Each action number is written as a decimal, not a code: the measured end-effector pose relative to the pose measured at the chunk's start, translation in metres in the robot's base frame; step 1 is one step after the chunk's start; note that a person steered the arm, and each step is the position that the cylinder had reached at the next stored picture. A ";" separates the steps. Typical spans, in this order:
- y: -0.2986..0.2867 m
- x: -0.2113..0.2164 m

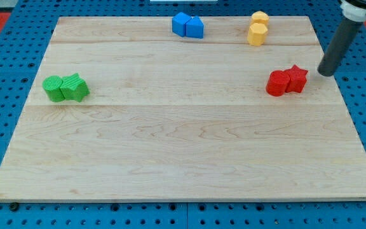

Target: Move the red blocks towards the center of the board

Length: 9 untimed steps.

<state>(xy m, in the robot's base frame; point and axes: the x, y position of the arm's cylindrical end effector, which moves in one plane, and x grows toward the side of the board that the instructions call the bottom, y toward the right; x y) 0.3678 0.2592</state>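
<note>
**Ana:** Pale wooden worktop [183, 146] over a blue pegboard fills the camera view. Where do the red blocks sit?

**Ben:** On the right side, about mid-depth: a red cylinder [276, 83] touching a red star block [296, 79], side by side. My tip [326, 73] is just right of the star and slightly farther back, close but apparently not touching.

**Ana:** Gripper state?

**Ben:** No gripper here, only a bare rod, so nothing is clenched or released.

**Ana:** How will they handle?

**Ben:** Small, rigid and probably light, sliding easily on smooth wood. I'd press the star's right face, low and centred. The round one could roll off line and the pair may split.

**Ana:** Anything in the way?

**Ben:** Nothing toward the centre. Two yellow blocks [257, 28] stand at the far edge, two blue blocks [188, 25] far centre, two green blocks [65, 88] far left, all well apart.
</note>
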 end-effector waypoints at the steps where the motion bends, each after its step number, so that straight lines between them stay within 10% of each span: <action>1: -0.066 0.020; 4: -0.198 0.010; 9: -0.136 0.057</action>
